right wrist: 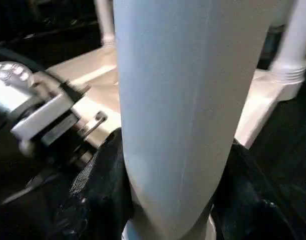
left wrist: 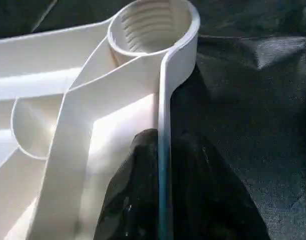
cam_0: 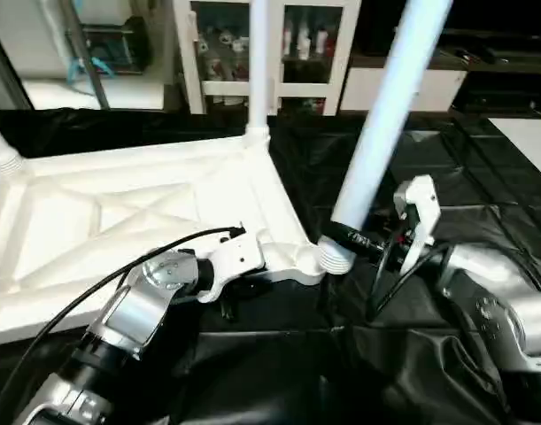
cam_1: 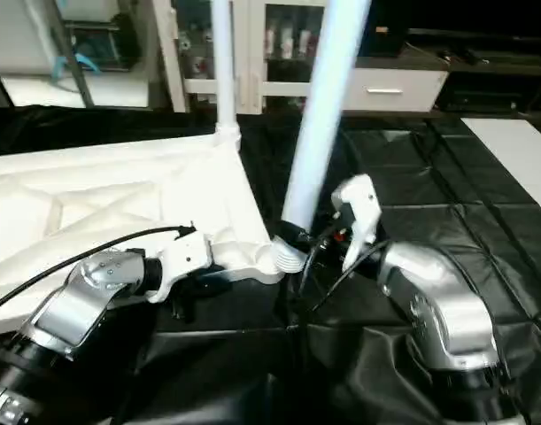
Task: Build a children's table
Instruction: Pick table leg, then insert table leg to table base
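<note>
While black cloth [cam_0: 429,372] drapes the whole work surface in creased folds, the room behind holds a white glass-door cabinet [cam_0: 270,44], a white drawer unit [cam_1: 390,88] and a pale floor at far left. A white sheet [cam_0: 527,142] lies at the cloth's far right edge.

On the cloth the top [cam_0: 119,212] lies upside down, its X-ribs up. One leg [cam_0: 258,62] stands upright in the far corner socket, and another [cam_0: 0,155] rises at the far left corner.

The right gripper [cam_0: 363,241] is clamped round a third leg [cam_0: 390,106] near its lower end; that leg tilts, its ribbed end at the near corner socket [left wrist: 153,25], whose threads sit bare in the left wrist view. The left gripper [left wrist: 160,165] pinches the top's near rim, one finger [left wrist: 127,200] on each side of the thin wall. A black cable [cam_0: 75,301] arches over the left forearm, crossing in front of the top.
</note>
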Motion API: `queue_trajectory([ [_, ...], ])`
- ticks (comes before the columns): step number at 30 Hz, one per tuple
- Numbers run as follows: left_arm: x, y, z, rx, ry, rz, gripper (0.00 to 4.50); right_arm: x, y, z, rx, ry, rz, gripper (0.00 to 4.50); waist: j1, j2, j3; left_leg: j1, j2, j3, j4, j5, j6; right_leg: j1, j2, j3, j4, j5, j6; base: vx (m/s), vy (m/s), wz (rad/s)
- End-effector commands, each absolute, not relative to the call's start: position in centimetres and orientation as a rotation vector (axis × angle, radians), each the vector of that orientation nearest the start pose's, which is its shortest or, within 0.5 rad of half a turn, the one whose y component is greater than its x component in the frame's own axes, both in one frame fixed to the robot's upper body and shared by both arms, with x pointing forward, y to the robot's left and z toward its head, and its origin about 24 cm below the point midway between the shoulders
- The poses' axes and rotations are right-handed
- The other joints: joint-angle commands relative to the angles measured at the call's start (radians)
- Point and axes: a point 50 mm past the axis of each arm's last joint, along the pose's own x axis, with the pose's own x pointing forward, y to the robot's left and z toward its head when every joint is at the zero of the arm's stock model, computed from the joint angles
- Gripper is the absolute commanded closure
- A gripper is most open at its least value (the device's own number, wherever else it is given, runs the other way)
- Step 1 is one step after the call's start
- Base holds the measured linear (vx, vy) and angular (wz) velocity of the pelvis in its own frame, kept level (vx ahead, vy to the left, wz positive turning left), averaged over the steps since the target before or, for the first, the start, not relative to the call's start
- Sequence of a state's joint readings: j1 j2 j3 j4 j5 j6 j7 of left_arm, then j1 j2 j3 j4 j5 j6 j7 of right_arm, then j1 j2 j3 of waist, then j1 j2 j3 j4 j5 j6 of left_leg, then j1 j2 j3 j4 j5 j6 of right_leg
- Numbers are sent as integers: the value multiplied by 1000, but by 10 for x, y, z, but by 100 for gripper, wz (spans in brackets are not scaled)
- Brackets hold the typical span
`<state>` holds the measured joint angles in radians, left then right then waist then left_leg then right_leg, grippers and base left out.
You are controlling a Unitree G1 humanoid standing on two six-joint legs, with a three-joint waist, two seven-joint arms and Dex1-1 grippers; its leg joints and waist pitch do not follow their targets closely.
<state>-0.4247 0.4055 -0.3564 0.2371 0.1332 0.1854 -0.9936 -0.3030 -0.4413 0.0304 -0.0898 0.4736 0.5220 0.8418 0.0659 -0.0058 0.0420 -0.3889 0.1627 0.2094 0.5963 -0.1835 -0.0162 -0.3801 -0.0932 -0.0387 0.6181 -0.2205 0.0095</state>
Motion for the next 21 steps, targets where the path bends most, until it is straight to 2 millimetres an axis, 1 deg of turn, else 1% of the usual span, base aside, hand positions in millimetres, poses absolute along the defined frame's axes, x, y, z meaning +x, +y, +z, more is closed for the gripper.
queue_trajectory([
  [1, 293, 122, 48, 614, 402, -1235, 398, 282, -158, 113, 58, 165, 1038, 265, -2, -6, -57, 32, 71, -35, -74, -167, 27, 23, -58, 37, -65, -50, -224, 0, 0, 0],
  [4, 299, 125, 51, 621, 404, -1241, 417, 287, -157, 113, 50, 165, 1062, 265, -2, -8, -56, 32, 70, -36, -74, -188, 19, 22, -62, 37, -69, -84, -230, 0, 0, 0],
  [5, 301, 128, 52, 627, 424, -1257, 428, 290, -157, 113, 45, 165, 1070, 265, -3, -12, -56, 32, 70, -35, -74, -189, 17, 23, -62, 37, -69, -94, -228, 0, 0, 0],
  [6, 302, 128, 53, 630, 429, -1265, 428, 291, -157, 113, 44, 164, 1074, 265, -4, -11, -56, 31, 70, -35, -74, -188, 16, 23, -63, 37, -68, -98, -229, 0, 0, 0],
  [7, 302, 128, 53, 630, 429, -1265, 438, 291, -157, 113, 44, 164, 1074, 265, -3, -9, -55, 33, 71, -34, -74, -194, 11, 20, -63, 37, -69, -108, -229, 0, 0, 0],
  [8, 302, 129, 53, 633, 432, -1270, 438, 292, -156, 113, 43, 164, 1076, 265, -3, -9, -56, 32, 72, -35, -74, -187, 10, 22, -64, 38, -67, -96, -231, 0, 0, 0],
  [9, 303, 129, 53, 627, 446, -1275, 449, 294, -156, 113, 46, 161, 1078, 265, -4, -11, -57, 32, 71, -34, -74, -182, 11, 22, -63, 37, -67, -88, -232, 0, 0, 0],
  [10, 304, 130, 52, 618, 465, -1284, 449, 295, -156, 114, 48, 157, 1081, 265, -4, -11, -59, 33, 69, -33, -72, -169, 15, 21, -62, 36, -64, -67, -241, 0, 0, 0],
  [12, 304, 133, 50, 630, 504, -1308, 449, 299, -155, 114, 52, 150, 1083, 265, -3, -12, -59, 32, 70, -33, -71, -156, 22, 23, -62, 36, -61, -45, -247, 0, 0, 0],
  [13, 304, 136, 48, 652, 527, -1320, 449, 301, -154, 114, 54, 144, 1081, 265, -4, -6, -59, 33, 69, -32, -70, -161, 21, 21, -62, 36, -62, -46, -250, 0, 0, 0],
  [15, 303, 137, 46, 672, 542, -1339, 449, 304, -153, 113, 57, 140, 1074, 265, -4, -8, -58, 32, 70, -33, -71, -168, 18, 23, -62, 37, -62, -49, -253, 0, 0, 0],
  [16, 302, 138, 45, 684, 548, -1354, 449, 306, -153, 112, 59, 139, 1071, 265, -6, -4, -58, 33, 70, -33, -72, -177, 15, 22, -62, 36, -64, -56, -255, 0, 0, 0],
  [17, 300, 137, 44, 687, 552, -1365, 449, 308, -152, 111, 58, 142, 1069, 265, -6, -4, -57, 33, 71, -34, -73, -193, 6, 22, -62, 36, -65, -75, -254, 0, 0, 0],
  [19, 298, 135, 43, 686, 554, -1379, 449, 309, -150, 108, 58, 155, 1077, 265, -6, -3, -57, 36, 72, -34, -74, -202, -5, 21, -61, 36, -65, -81, -256, 0, 0, 0],
  [21, 298, 133, 43, 681, 548, -1379, 449, 308, -149, 106, 65, 167, 1098, 265, -5, -8, -57, 36, 72, -33, -75, -206, -7, 21, -60, 36, -63, -75, -258, 0, 0, 0],
])
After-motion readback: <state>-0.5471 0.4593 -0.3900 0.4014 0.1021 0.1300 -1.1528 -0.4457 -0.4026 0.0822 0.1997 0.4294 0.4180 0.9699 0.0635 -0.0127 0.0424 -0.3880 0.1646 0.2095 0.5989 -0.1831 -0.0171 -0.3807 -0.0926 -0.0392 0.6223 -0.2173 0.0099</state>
